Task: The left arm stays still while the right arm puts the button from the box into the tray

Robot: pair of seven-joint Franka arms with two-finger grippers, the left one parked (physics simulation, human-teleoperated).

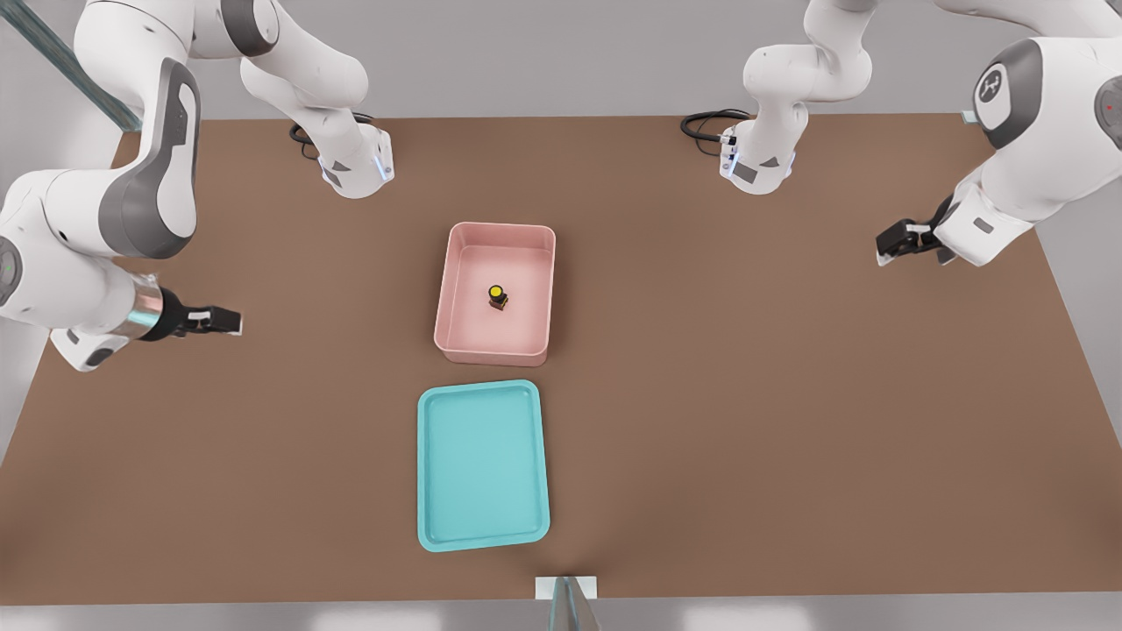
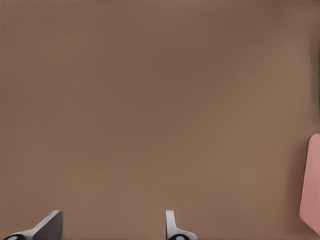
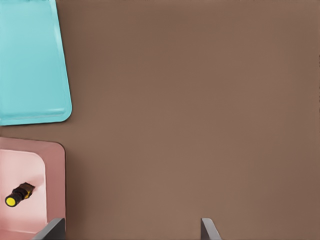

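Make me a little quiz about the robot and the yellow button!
1. True or false: the button lies in the tray.
2. What colour is the box? A) teal B) pink C) yellow
3. Fill in: the gripper, over the table at the front view's left, away from the box, is ____ (open or shut).

Key: 1 false, it lies in the box; 2 B; 3 open, and it holds nothing.
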